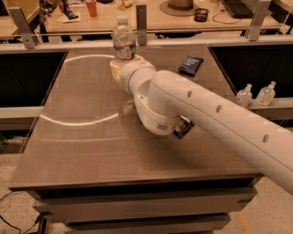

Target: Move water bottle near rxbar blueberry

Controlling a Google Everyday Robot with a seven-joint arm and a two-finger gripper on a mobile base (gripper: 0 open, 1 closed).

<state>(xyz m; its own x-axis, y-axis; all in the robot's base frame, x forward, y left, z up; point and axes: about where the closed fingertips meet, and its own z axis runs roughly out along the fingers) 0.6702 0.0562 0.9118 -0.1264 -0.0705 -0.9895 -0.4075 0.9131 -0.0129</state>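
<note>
Gripper [122, 67] at water bottle [124, 39] base, upper centre; its closure cannot be told. Advise upright, low travel rightward to rxbar blueberry [191, 65].

I count one water bottle [124, 39] and one table [82, 151], with my one gripper [120, 65] down at the bottle's foot, on the end of my one arm [229, 123]. Snack wrappers: two in all — one rxbar blueberry [191, 65] and one black wrapper [183, 128], which is mostly hidden under my arm. There are two tiny clear bottles [244, 95] standing off the table. On the far desk — one red cup [91, 7], one hat [180, 5], one small dark pot [200, 14] and one keyboard [236, 7].
</note>
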